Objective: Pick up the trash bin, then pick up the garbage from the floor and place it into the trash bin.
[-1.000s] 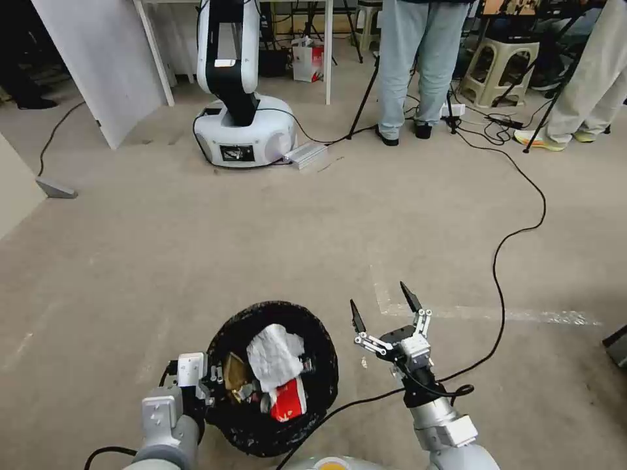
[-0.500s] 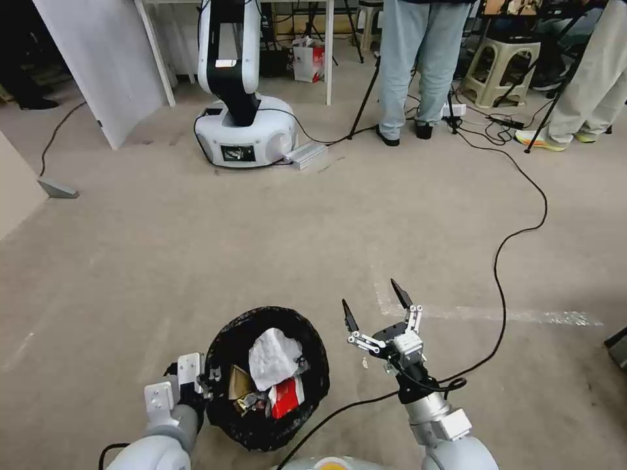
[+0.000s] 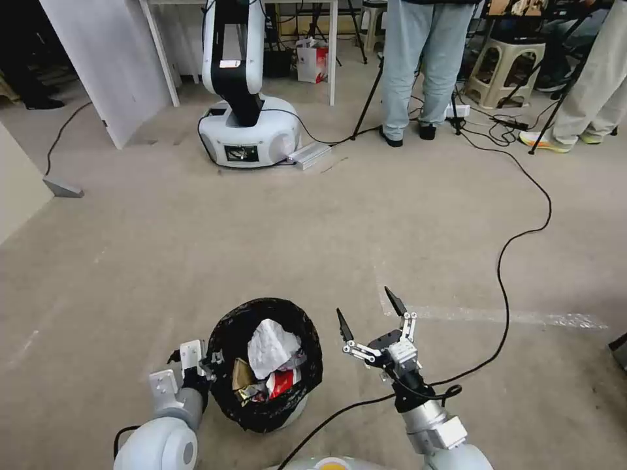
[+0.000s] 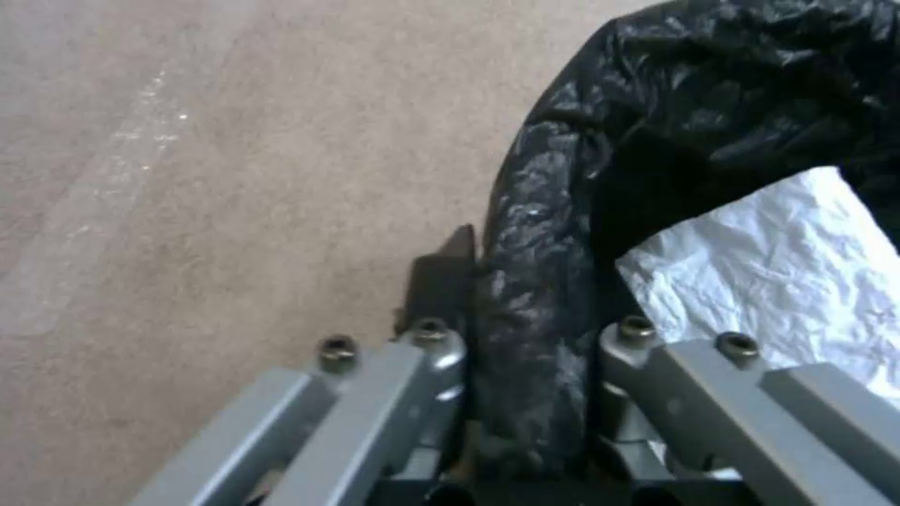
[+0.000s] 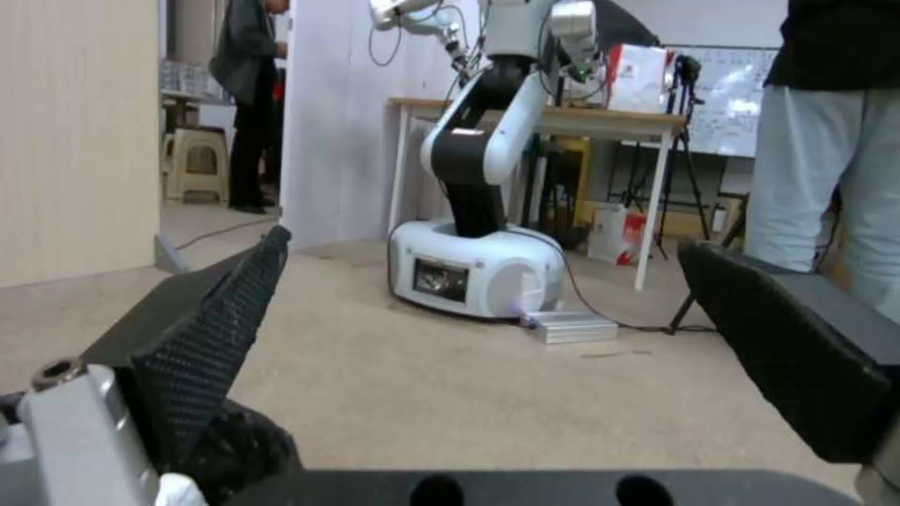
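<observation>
The trash bin [image 3: 230, 339], lined with a glossy black bag, hangs low at the bottom centre of the head view. My left gripper [image 3: 208, 371] is just opening on its rim [image 4: 534, 330], one finger outside and one inside the liner. Garbage lies in the bin: crumpled white tissue paper [image 3: 271, 346] [image 4: 797, 260], a red-and-white packet [image 3: 282, 383] and a yellow foil wrapper [image 3: 240, 378]. To the right of the bin my right gripper [image 3: 366, 313] [image 5: 488, 351] is open, nothing between its black fingers [image 5: 225, 330].
A white robot arm on a round base [image 3: 247, 134] stands ahead on the beige carpet. A black cable [image 3: 522, 235] snakes across the floor at right. People's legs, a stool [image 3: 499, 65], tripods and a table leg [image 3: 333, 59] line the back. A white partition [image 3: 104, 65] stands at left.
The bin and my left gripper have shifted slightly forward in the head view and now look smaller. The right gripper drifted a little left and stays open. The camera shifted slightly.
</observation>
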{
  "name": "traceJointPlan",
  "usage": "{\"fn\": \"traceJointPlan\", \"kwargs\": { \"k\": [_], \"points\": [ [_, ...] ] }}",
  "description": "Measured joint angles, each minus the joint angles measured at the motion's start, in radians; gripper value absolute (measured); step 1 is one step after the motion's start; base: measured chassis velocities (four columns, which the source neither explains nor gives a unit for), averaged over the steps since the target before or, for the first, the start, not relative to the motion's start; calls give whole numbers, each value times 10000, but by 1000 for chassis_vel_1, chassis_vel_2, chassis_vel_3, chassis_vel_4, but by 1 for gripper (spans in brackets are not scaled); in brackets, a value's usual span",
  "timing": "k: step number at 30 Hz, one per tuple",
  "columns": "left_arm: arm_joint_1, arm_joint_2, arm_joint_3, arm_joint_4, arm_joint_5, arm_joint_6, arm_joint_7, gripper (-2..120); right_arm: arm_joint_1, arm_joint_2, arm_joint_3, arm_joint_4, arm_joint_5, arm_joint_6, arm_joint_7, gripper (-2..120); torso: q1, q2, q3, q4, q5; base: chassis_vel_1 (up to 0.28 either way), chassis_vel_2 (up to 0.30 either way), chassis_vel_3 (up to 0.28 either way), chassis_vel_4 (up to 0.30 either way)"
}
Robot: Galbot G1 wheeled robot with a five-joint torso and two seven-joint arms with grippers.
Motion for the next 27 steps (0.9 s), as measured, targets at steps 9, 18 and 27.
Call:
{"fn": "traceJointPlan", "kwargs": {
  "k": [9, 18, 27],
  "points": [
    [87, 26, -34, -459, -289, -84, 81, 47, 64, 4, -73, -122, -79, -9, -129, 100, 0, -2, 2, -4, 0, 0, 0, 0, 0],
    [195, -31, -94, -896, -160, -333, 85, 83, 35, 8, -88, -141, -105, 4, -230, 100, 0, -2, 1, -2, 8, 0, 0, 0, 0],
    [678, -35, -12, -1191, 1093, -2408, 293, 100, 25, 45, -114, -153, -161, 24, -102, 100, 0, -2, 0, 1, 11, 0, 0, 0, 0]
  ]
}}
